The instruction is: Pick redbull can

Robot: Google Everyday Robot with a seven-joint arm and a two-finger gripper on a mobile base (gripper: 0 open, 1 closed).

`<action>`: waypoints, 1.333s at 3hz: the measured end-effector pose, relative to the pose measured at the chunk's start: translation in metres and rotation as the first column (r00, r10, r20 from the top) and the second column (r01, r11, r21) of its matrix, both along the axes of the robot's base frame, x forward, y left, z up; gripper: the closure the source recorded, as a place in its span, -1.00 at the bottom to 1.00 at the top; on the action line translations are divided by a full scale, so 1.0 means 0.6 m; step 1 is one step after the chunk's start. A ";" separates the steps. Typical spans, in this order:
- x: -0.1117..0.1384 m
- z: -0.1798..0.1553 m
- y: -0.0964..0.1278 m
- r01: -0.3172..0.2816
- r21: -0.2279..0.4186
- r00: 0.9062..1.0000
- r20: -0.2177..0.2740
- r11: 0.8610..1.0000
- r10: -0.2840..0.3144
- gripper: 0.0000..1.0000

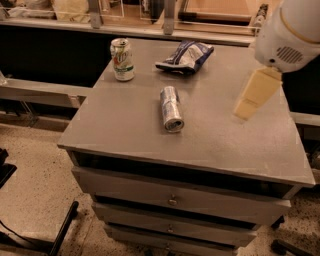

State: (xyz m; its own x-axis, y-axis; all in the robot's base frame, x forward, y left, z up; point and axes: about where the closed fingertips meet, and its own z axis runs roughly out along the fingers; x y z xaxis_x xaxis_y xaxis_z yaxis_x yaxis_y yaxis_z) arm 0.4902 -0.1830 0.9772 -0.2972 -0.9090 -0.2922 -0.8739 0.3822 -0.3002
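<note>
The redbull can [171, 108] is slim, silver and blue. It lies on its side near the middle of the grey cabinet top [120, 125], with its shiny end towards the front edge. My gripper [246, 111] hangs from the white arm [292, 32] at the upper right. It is above the right part of the top, to the right of the can and well apart from it. Nothing shows in its hold.
A green-and-white soda can [122, 59] stands upright at the back left. A blue-and-white snack bag [185, 56] lies at the back middle. Drawers [172, 201] sit below the top. A ledge with railing posts [167, 15] runs behind.
</note>
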 end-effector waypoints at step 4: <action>0.205 -0.078 0.116 0.504 0.051 0.860 -0.123 0.862 -0.495 -1.00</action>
